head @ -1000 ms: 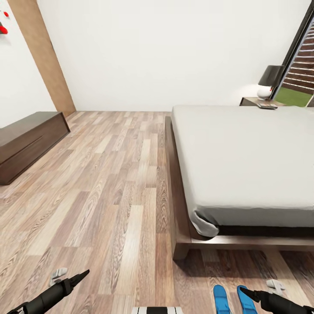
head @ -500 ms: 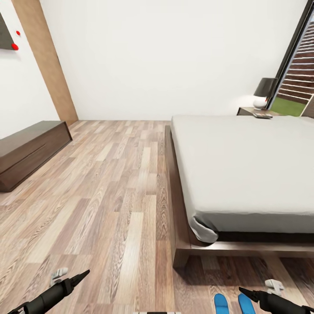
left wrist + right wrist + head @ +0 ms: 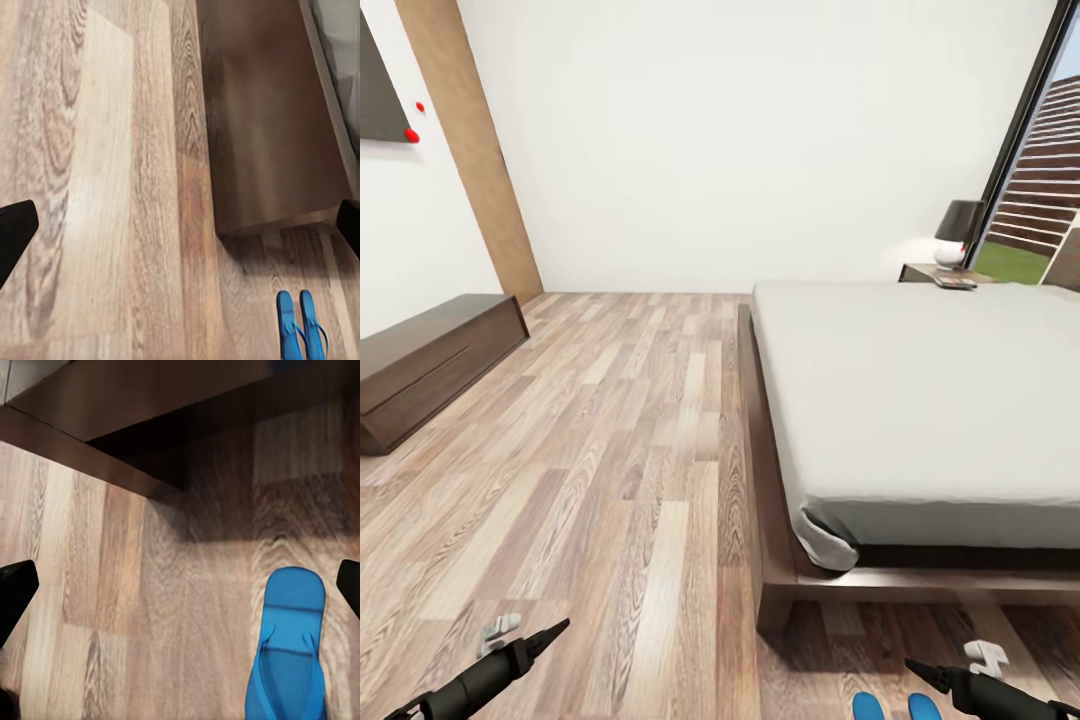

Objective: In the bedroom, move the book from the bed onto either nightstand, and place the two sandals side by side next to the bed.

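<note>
The two sandals lie side by side on the wood floor just off the foot corner of the bed, a placement that looks done. On the far nightstand, beside a lamp, rests a flat dark thing, possibly the book, too small to tell. The left gripper and the right gripper hang low with fingers spread wide, holding nothing.

**Bedroom layout, head view**

Large low bed with off-white mattress at 2 o'clock. Dark reddish-brown nightstand behind its far edge, 1 o'clock; a lamp on it. Long low dark cabinet at 10 o'clock. Two bright blue sandals side by side on wood-plank floor, 5 o'clock, before bed's foot.
</note>
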